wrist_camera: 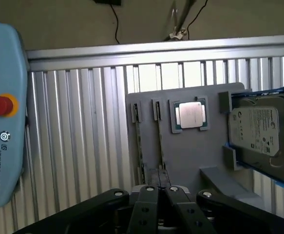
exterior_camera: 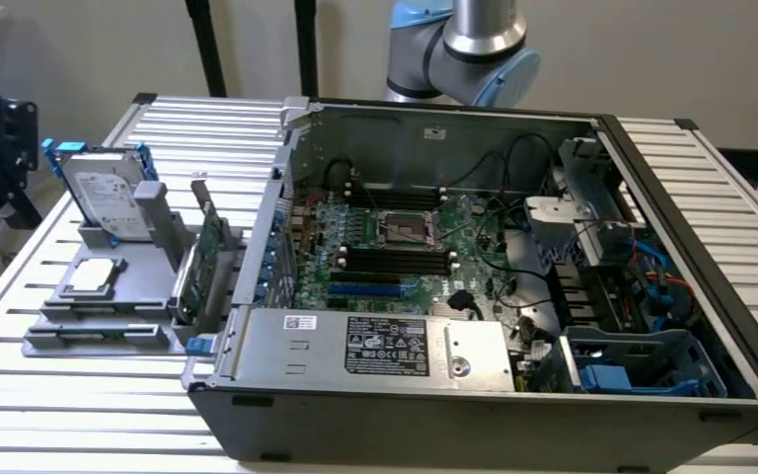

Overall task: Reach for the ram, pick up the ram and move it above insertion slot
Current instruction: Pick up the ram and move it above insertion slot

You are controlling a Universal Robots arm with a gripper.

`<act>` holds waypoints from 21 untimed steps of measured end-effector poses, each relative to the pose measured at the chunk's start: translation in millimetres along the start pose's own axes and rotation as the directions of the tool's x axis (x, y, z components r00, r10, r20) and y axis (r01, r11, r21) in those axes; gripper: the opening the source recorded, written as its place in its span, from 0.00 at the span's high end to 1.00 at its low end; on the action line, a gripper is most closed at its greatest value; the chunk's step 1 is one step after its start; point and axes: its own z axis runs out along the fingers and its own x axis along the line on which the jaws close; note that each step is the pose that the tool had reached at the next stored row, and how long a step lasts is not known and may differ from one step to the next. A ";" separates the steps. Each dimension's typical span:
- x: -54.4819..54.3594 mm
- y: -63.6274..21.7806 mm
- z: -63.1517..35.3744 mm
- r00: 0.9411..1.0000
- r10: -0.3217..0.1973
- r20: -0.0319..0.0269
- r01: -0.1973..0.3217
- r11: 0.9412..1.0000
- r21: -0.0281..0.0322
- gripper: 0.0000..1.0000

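In the wrist view a grey holder (wrist_camera: 190,151) lies on the slatted table. Two thin strips stand on edge in its narrow slots. The nearer one looks like the ram (wrist_camera: 160,141), seen edge-on. My gripper (wrist_camera: 160,195) hovers over the end of that strip with its black fingers (wrist_camera: 149,207) pressed together and nothing between them. In the exterior view the open computer case shows its motherboard with black memory slots (exterior_camera: 399,259), the insertion slot among them. The same grey holder (exterior_camera: 142,296) stands to the exterior view's left of the case.
A processor chip (wrist_camera: 189,115) and a hard drive (wrist_camera: 263,134) rest on the holder. A wider green card with a metal bracket (exterior_camera: 201,267) stands upright beside the case wall. A teach pendant with a red button (wrist_camera: 0,105) lies on the table. The arm's joint (exterior_camera: 465,44) rises behind the case.
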 end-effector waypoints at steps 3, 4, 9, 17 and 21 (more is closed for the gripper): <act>0.0 0.0 0.6 0.999 -0.054 -0.001 0.054 0.999 0.000 0.89; 0.0 0.0 0.9 0.997 -0.072 -0.002 0.072 0.997 0.001 0.89; 0.0 0.0 2.4 0.987 -0.163 -0.005 0.163 0.987 0.006 0.89; 0.2 -0.1 2.7 0.979 -0.205 -0.007 0.205 0.979 0.016 0.82; 0.9 -0.1 4.3 0.979 -0.205 -0.007 0.205 0.979 0.015 0.64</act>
